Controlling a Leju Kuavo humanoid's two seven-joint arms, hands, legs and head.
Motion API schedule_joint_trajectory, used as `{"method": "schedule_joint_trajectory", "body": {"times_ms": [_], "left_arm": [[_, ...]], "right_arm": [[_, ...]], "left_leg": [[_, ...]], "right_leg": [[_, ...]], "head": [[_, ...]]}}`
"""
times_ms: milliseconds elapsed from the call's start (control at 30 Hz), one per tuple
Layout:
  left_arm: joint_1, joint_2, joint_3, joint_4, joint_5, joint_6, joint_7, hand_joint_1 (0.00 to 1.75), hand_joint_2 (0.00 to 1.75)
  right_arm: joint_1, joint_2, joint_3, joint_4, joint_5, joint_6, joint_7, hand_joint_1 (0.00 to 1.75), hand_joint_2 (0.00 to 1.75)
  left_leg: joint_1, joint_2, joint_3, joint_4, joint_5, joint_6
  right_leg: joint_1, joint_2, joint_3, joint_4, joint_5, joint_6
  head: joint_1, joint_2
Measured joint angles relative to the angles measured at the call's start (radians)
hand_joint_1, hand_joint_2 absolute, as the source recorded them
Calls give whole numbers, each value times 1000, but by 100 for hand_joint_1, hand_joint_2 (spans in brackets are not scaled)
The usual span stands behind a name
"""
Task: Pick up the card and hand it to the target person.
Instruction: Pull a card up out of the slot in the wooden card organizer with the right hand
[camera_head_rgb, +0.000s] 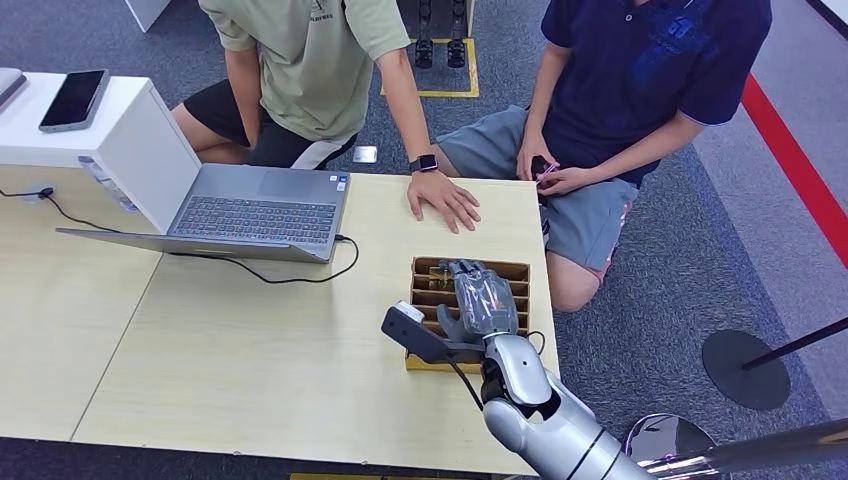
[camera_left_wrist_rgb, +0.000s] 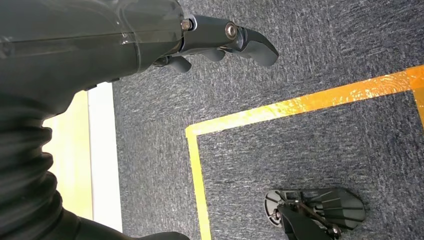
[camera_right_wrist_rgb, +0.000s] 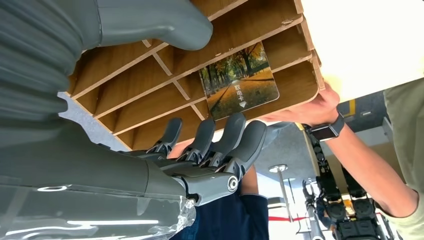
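Nearest the head camera, the silver right arm is raised from below so that the right hand (camera_head_rgb: 484, 298) hangs over the wooden slotted holder (camera_head_rgb: 515, 270) at the desk's right part. Read from the left: a phone (camera_head_rgb: 74, 99) is laid on a white box, and an open laptop (camera_head_rgb: 262, 213) is set beside it with its cable trailed across the desk (camera_head_rgb: 250, 350); both are kept well apart from the holder, presumably so that the reach is not obstructed.

Further right, the holder is divided by thin partitions, by which cards can be kept upright and edge-on for fingers. In the right wrist view, the card (camera_right_wrist_rgb: 239, 79), printed with autumn trees, is seen standing in one slot near the holder's end. The right hand's fingers (camera_right_wrist_rgb: 226, 137) are spread and held just beside the card, with the thumb on the opposite side; nothing is pinched yet, so the step is judged to be the approach to the grasp.

A person's hand (camera_head_rgb: 443, 199), wearing a watch, is laid flat on the desk beside the holder. A second person is seated further right.

The left hand (camera_left_wrist_rgb: 220, 42) is hung beside the desk, its fingers loosely curled on nothing.
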Motion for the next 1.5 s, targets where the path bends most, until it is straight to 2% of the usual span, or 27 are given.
{"method": "schedule_joint_trajectory", "body": {"times_ms": [200,467,567,600,700,800,1033,1300,1500], "left_arm": [[1,0,1,0,1,0,-2,0,175],[2,0,1,0,1,0,-3,0,175],[2,0,1,0,1,0,-3,0,175],[2,0,1,0,1,0,-3,0,175],[2,1,1,0,1,0,-3,0,175],[3,2,1,1,1,1,-4,0,175],[1,2,2,0,3,2,-5,0,175],[2,1,3,0,3,2,-5,0,175],[3,1,3,0,4,2,-6,0,175]], "right_arm": [[-2,1,2,4,-2,-4,-2,58,175],[-2,-3,0,2,1,-14,2,33,175],[-2,-3,0,2,1,-14,2,52,175],[-2,-3,0,2,1,-14,2,54,175],[-4,-3,0,3,0,-13,2,40,175],[-5,-3,1,5,-2,-11,2,62,175],[-7,-2,2,6,-4,-9,1,38,175],[-9,-2,4,5,-5,-10,0,41,175],[-10,-2,4,4,-6,-10,0,51,175]], "left_leg": [[0,0,0,0,0,0],[0,0,0,0,0,0],[0,0,0,0,0,0],[0,0,0,0,0,0],[0,0,0,0,0,0],[0,0,0,0,0,0],[0,0,0,0,0,0],[0,0,0,0,0,0],[0,0,0,0,0,0]], "right_leg": [[0,0,0,0,0,0],[0,0,0,0,0,0],[0,0,0,0,0,0],[0,0,0,0,0,0],[0,0,0,0,0,0],[0,0,0,0,0,0],[0,0,0,0,0,0],[0,0,0,0,0,0],[0,0,0,0,0,0]], "head": [[0,0],[0,0],[0,0],[0,0],[0,0],[0,0],[0,0],[0,0],[0,0]]}}
